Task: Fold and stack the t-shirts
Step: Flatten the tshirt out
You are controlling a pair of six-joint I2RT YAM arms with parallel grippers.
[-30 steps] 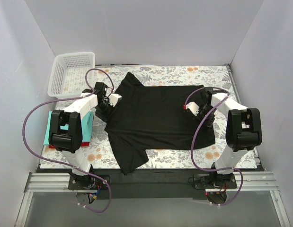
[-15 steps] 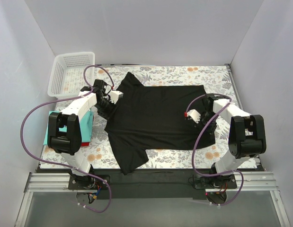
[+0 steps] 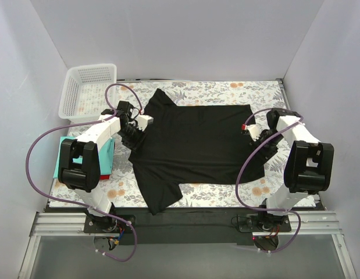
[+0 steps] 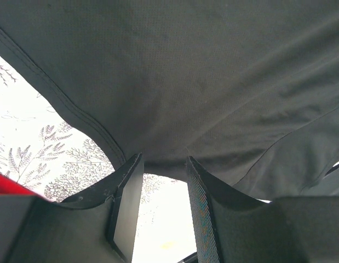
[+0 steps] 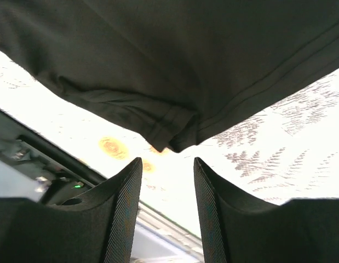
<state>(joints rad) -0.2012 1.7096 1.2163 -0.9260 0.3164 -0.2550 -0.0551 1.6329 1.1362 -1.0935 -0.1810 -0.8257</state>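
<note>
A black t-shirt point(image 3: 191, 145) lies spread flat on the floral table, one sleeve pointing toward the near edge. My left gripper point(image 3: 135, 136) sits low at the shirt's left edge. In the left wrist view it point(image 4: 164, 161) is open, its tips meeting the hem of the black cloth point(image 4: 185, 71), with bare table showing between the fingers. My right gripper point(image 3: 258, 139) is at the shirt's right edge. In the right wrist view it point(image 5: 166, 161) is open and empty, and a folded corner of the shirt point(image 5: 174, 139) lies just beyond its tips. A teal t-shirt point(image 3: 107, 152) rests on a red one point(image 4: 7, 185) at the left.
A white lattice basket point(image 3: 72, 87) stands at the back left corner. The floral tablecloth point(image 3: 226, 195) is bordered by white walls on three sides. The arms' bases and a metal rail point(image 3: 185, 224) run along the near edge. Purple cables loop beside both arms.
My right gripper has opened, let go of the shirt's right edge and drawn back to the right. The left gripper has stayed almost still at the left edge.
</note>
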